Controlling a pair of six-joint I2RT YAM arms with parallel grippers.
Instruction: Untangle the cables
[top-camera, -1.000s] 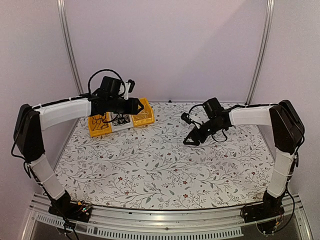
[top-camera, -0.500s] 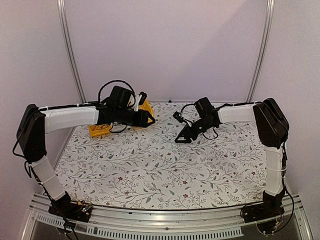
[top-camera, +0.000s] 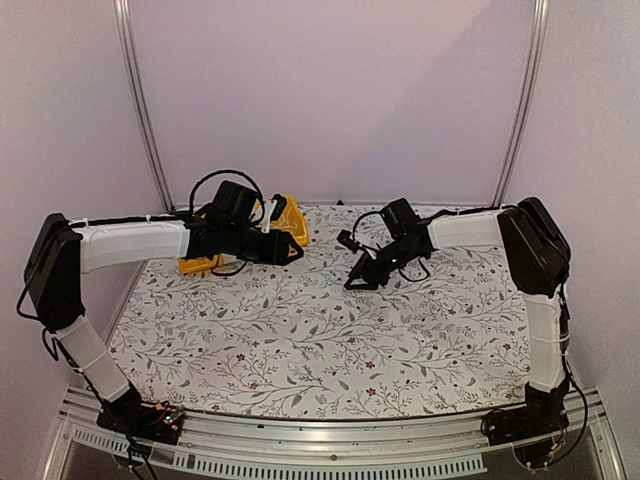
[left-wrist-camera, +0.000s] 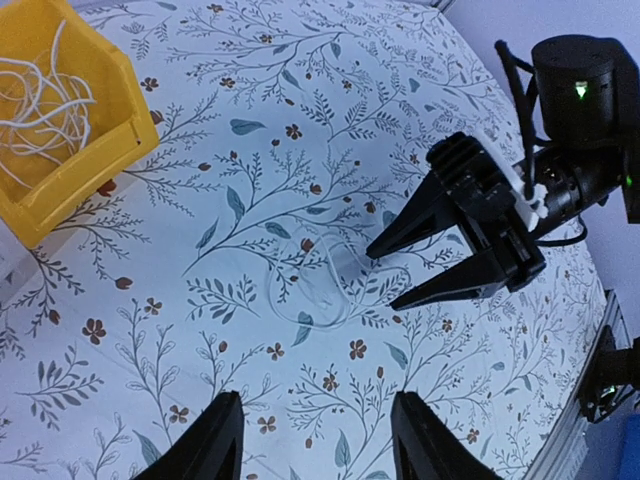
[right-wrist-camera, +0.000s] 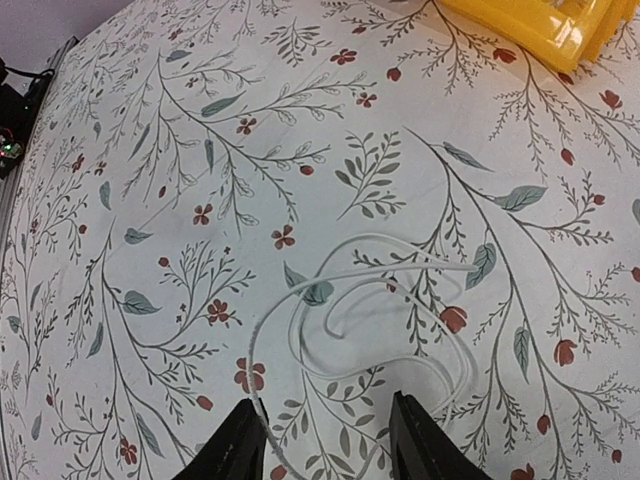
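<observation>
A thin white cable (right-wrist-camera: 385, 300) lies in loose loops on the flowered table; it also shows in the left wrist view (left-wrist-camera: 322, 290). My right gripper (right-wrist-camera: 330, 445) is open and empty, low over the loops, one strand running by its left finger (right-wrist-camera: 240, 440). It shows in the left wrist view (left-wrist-camera: 381, 278) with its jaws spread beside the cable. My left gripper (left-wrist-camera: 315, 445) is open and empty, a short way from the cable. A tangle of white cable (left-wrist-camera: 40, 100) lies in a yellow bin (left-wrist-camera: 110, 120). Black cables show along my arms.
Yellow bins (top-camera: 292, 224) stand at the back left of the table, mostly hidden behind my left arm (top-camera: 130, 240). One bin corner shows in the right wrist view (right-wrist-camera: 530, 25). Metal posts (top-camera: 140, 100) rise at both back corners.
Both arms have swung toward the table's middle. The left gripper moved lower and toward the table's front, near the bins; the right gripper moved left and lower, over the white cable.
</observation>
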